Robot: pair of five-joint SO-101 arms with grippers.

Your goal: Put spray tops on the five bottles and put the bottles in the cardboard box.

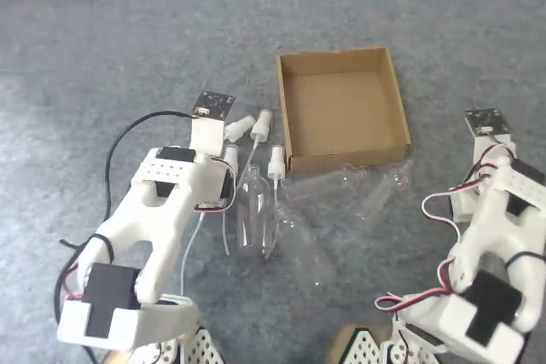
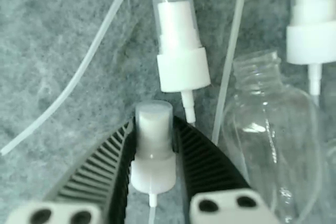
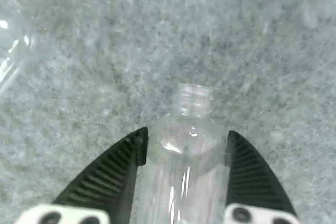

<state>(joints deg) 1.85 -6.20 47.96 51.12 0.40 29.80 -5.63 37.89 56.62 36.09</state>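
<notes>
Left tool (image 2: 153, 124) clenches a spray top (image 2: 153, 158), tube cut off; right tool (image 3: 186, 134) is closing around a clear bottle (image 3: 184, 182), base hidden.

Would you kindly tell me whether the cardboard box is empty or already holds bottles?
Empty. The cardboard box shows a bare brown floor in the high view, and the clear bottles lie outside it.

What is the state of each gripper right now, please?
Left gripper: closed on a white spray top.
Right gripper: closing on a clear bottle, no top on it.
</notes>
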